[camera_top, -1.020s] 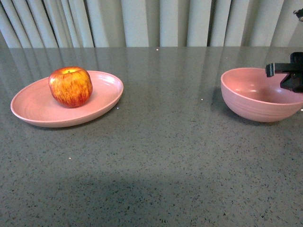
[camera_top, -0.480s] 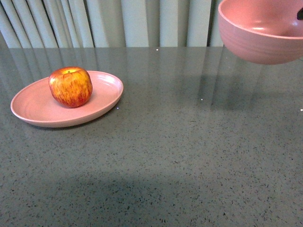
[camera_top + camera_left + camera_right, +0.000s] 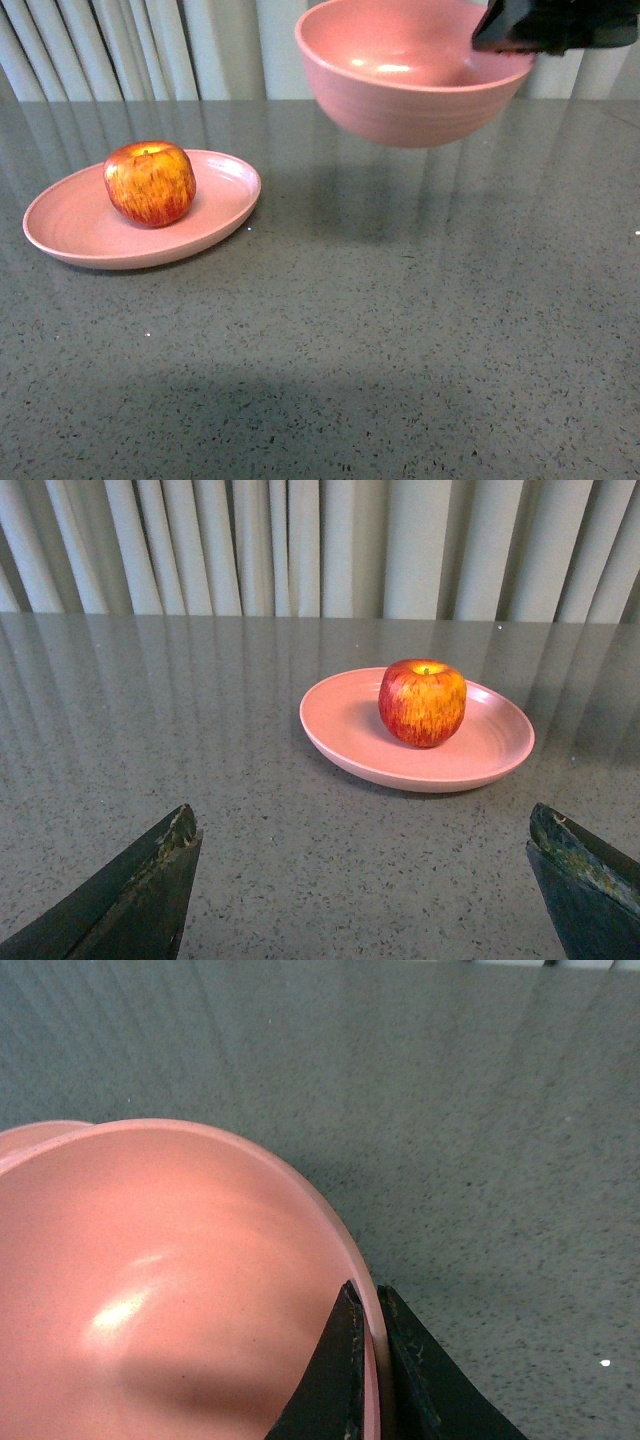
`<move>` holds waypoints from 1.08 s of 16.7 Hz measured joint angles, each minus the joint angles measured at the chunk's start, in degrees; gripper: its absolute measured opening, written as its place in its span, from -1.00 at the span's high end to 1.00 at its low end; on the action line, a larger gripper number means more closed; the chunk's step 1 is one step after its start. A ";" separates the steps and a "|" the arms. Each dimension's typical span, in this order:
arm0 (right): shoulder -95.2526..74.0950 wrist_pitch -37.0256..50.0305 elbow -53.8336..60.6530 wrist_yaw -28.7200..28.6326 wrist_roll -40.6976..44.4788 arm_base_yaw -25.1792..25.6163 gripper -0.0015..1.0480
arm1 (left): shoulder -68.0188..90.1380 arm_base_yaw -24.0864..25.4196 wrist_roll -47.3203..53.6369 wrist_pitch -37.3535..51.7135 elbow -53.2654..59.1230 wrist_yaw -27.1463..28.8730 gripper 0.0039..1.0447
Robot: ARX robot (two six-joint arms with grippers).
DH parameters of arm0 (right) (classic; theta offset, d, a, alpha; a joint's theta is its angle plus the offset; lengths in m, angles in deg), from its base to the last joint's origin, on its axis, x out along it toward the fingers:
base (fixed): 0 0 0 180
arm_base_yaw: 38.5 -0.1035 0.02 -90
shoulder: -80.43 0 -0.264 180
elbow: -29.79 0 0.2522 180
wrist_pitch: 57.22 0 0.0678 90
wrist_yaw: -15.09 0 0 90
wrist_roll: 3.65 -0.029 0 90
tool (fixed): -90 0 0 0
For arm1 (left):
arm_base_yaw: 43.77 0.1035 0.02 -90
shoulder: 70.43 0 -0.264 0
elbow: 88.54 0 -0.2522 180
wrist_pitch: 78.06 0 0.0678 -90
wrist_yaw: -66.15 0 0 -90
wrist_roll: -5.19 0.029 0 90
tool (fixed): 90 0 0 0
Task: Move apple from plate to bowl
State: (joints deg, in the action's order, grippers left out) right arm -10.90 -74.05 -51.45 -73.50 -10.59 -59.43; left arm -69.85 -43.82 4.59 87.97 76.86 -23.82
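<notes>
- One pinch: right claw [image 3: 368, 1305] pressed on rim of bowl [image 3: 400, 100], aloft above table [image 3: 400, 330].
- Left claw [image 3: 362, 820] spread wide, facing apple [image 3: 149, 183].
- Apple on plate [image 3: 70, 225], well apart from bowl.

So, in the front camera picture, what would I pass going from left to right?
The plate with the apple on it → the bowl, held up in the air → the right gripper, clamped on the bowl's rim.
</notes>
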 joint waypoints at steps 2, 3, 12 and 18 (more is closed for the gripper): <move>-4.13 -0.35 -1.57 1.07 -1.29 -2.08 0.95 | 0.00 0.00 0.00 0.00 0.00 0.00 -0.88; -5.68 -0.09 -2.16 1.64 -1.84 -2.40 0.95 | 0.00 0.00 0.00 0.00 0.00 0.00 -0.88; -16.37 -0.46 -7.54 2.86 -6.45 -3.48 0.95 | 0.00 0.00 0.00 0.00 0.00 0.00 -0.88; -19.87 -1.60 -9.46 2.95 -7.48 -3.52 0.95 | 0.00 0.00 0.00 0.00 0.00 0.00 -0.88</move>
State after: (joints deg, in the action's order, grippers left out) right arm -30.76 -75.65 -60.92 -70.55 -18.07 -62.95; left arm -69.85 -43.82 4.59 87.97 76.86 -23.82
